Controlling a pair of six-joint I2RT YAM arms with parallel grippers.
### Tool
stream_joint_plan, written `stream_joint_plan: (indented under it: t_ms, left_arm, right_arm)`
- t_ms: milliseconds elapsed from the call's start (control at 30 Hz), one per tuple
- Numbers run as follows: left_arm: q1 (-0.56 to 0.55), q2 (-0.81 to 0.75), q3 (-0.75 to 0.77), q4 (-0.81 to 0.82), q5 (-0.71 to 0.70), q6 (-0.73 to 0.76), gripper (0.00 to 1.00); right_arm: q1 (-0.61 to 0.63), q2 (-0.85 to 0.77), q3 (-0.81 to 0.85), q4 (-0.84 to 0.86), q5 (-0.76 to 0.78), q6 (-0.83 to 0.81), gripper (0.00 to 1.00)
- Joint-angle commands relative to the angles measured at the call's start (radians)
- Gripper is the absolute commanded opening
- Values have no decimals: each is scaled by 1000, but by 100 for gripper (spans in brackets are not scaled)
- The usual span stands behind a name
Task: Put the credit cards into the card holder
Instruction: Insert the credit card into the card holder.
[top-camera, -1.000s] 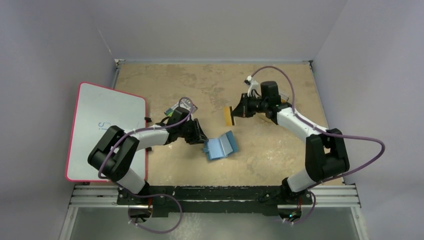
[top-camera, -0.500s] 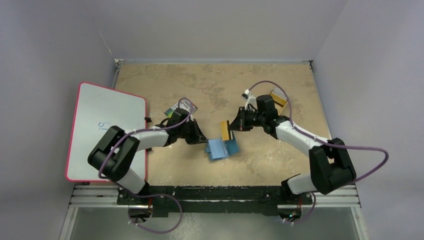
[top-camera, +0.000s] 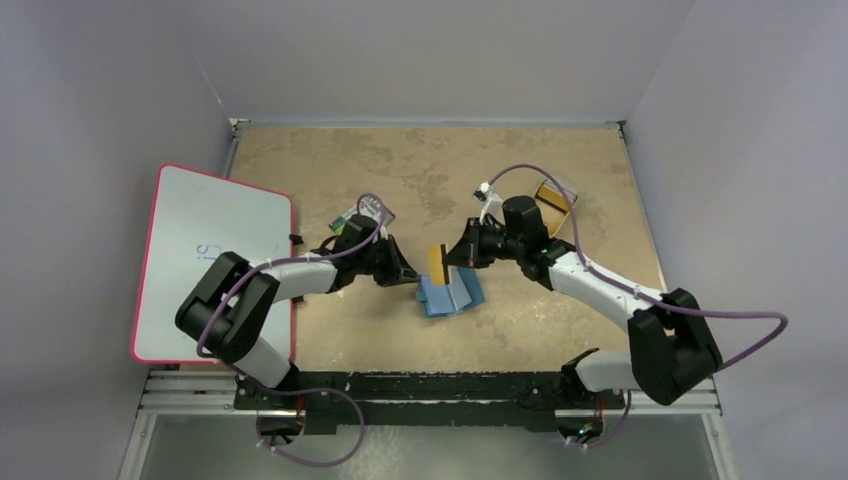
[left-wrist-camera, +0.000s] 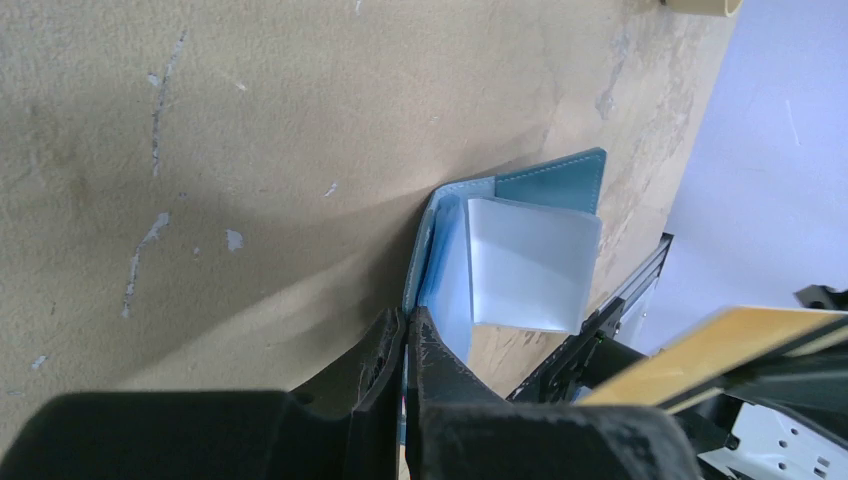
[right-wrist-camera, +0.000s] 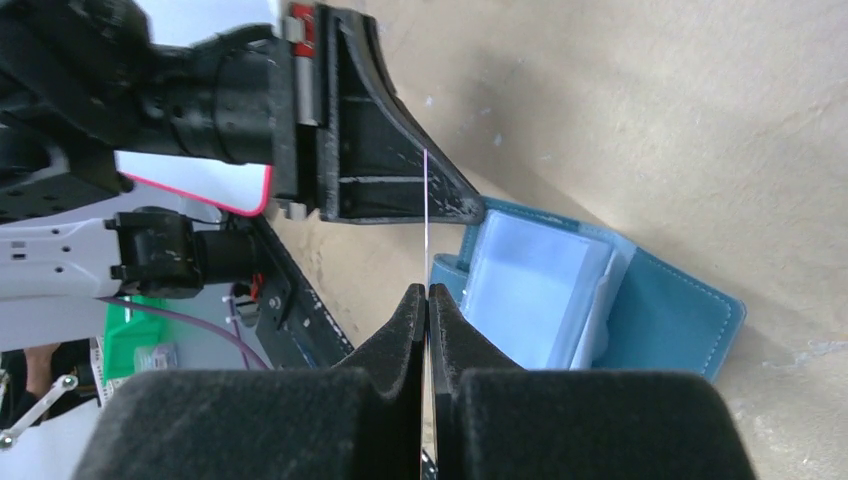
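The card holder (top-camera: 452, 293), a teal-blue wallet with light blue pockets, lies open on the table. My left gripper (top-camera: 407, 277) is shut on its left edge, and the pinched edge shows in the left wrist view (left-wrist-camera: 408, 322). My right gripper (top-camera: 457, 256) is shut on an orange-yellow credit card (top-camera: 436, 263) and holds it tilted above the wallet's left half. In the right wrist view the card (right-wrist-camera: 426, 200) shows edge-on between the shut fingers, over the wallet (right-wrist-camera: 560, 290). A second orange card (top-camera: 553, 195) lies at the back right.
A white board with a pink rim (top-camera: 215, 260) lies at the left table edge. A flat pack with multicoloured stripes (top-camera: 362, 213) lies behind the left wrist. The grey walls stand close on three sides.
My right gripper has carried the orange card left and nearer, from the table's middle to above the wallet. My left gripper has stayed on the wallet's edge.
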Motion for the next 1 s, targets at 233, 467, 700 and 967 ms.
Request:
stream_joint_plan:
  t_ms: [233, 467, 700, 967]
  left_arm:
    - [1, 29, 40, -86, -111, 93, 0]
    - [2, 50, 50, -139, -173, 122, 0]
    - [2, 60, 47, -142, -188, 126, 0]
    - [1, 75, 30, -122, -184, 117, 0]
  right_arm:
    - [-13, 134, -82, 76, 65, -10, 0]
    - [-99, 181, -134, 149, 2, -65, 0]
    - [-100, 234, -177, 272, -84, -46, 0]
    - [-101, 284, -223, 412, -142, 25, 0]
